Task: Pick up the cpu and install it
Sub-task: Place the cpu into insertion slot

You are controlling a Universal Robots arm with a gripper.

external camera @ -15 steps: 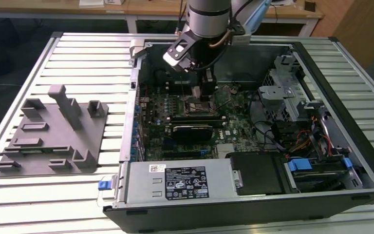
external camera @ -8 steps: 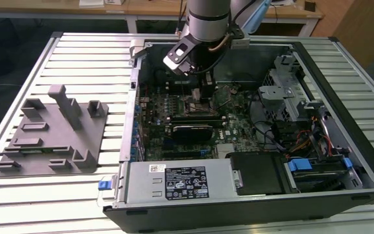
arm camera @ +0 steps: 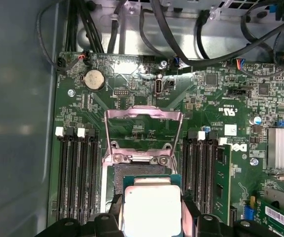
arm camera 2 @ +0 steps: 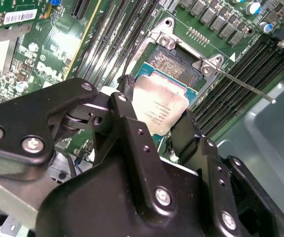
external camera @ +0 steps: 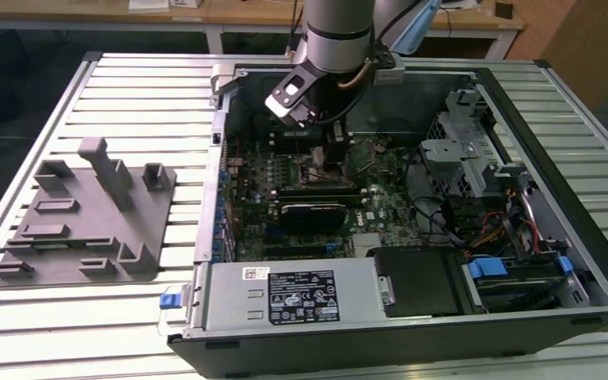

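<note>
- The arm [external camera: 338, 24] is a fat round tube, shiny grey, with a black ring around it.
- A small grey and black box [external camera: 290, 98] is fixed on at the wrist.
- A thin brown cable [external camera: 362, 75] curls beside it.
- In the second wrist view the jaws are all black, made of thick flat bars [arm camera 2: 30, 131] with rounded ends.
- Round silver screws [arm camera 2: 162, 196] sit in the bars, and one bar has little holes [arm camera 2: 142, 140] in a row.
</note>
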